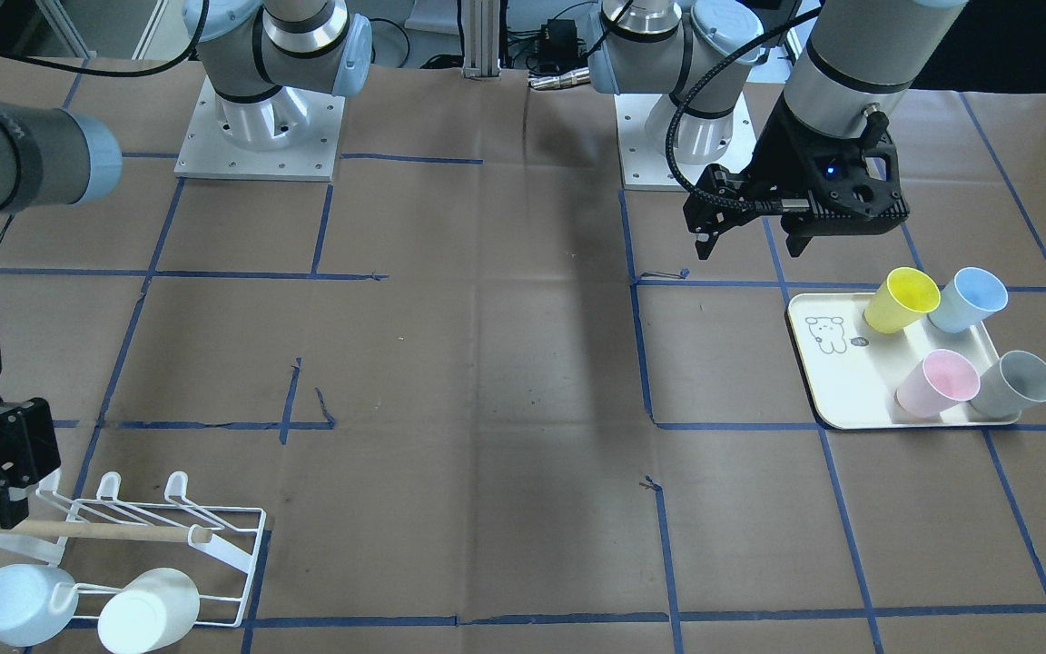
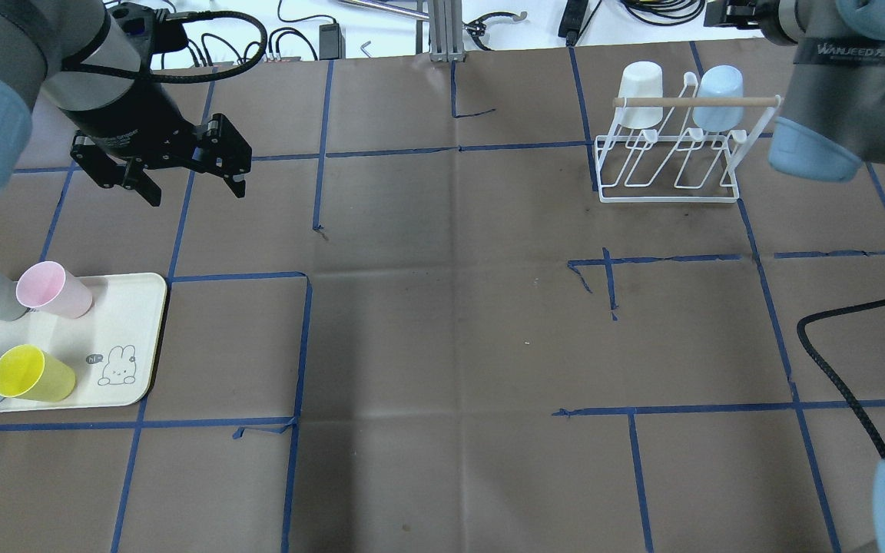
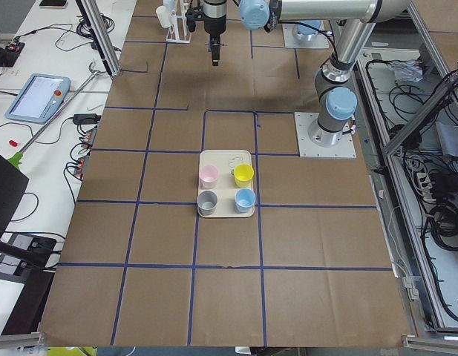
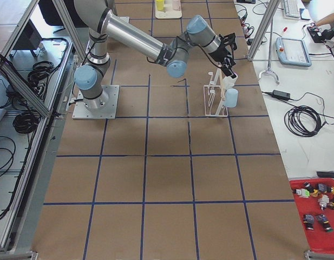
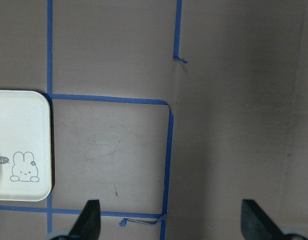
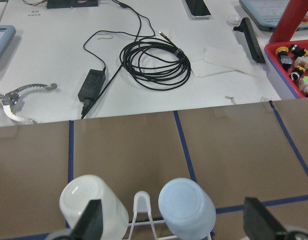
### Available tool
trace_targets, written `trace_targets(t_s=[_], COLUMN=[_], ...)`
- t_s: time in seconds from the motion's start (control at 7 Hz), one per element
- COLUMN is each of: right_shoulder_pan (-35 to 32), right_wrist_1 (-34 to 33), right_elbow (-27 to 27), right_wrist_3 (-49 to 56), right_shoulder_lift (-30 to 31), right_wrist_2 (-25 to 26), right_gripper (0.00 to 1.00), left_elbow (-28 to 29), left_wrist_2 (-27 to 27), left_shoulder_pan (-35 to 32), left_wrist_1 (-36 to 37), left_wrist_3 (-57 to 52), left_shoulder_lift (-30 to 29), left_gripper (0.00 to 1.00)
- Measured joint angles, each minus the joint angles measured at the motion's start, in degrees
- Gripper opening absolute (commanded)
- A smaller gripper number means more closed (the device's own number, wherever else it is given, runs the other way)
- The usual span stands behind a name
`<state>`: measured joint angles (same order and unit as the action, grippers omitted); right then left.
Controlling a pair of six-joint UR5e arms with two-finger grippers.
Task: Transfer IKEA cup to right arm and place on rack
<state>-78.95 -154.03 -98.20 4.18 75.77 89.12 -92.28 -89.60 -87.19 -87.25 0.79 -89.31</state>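
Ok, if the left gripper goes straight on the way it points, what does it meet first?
Most likely the paper-covered table: the left gripper points down, jaws open, over bare paper and a blue tape line, beside the tray, not over it. Its height is hard to judge.

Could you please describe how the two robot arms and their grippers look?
The left arm and the right arm are silver-grey tubes with light-blue joint caps. The left gripper is black with jointed linkage fingers, and a black ribbed cable loops to it. The right gripper is black with straight flat fingers; white lettering marks that arm.
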Motion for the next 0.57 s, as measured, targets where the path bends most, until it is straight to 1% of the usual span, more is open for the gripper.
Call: trace_targets(t_s=[0.43, 0.57], right_shoulder_pan=[-5.08, -6.54], right_wrist_1=[19.27, 26.65], right_elbow=[0.02, 0.0], right_wrist_3=[-0.1, -0.37], right_shoulder_lift=[6.01, 8.67], right_wrist_2=[0.27, 0.28], right_gripper=[1.0, 1.0], left_elbow=[0.0, 0.0], left_wrist_2=[0.03, 0.03], left_shoulder_pan=[0.0, 0.0], left_wrist_1=[0.06, 0.06], left_wrist_3=[0.0, 0.0], left_shoulder_lift=[-0.09, -0.12], left_gripper=[1.0, 1.0])
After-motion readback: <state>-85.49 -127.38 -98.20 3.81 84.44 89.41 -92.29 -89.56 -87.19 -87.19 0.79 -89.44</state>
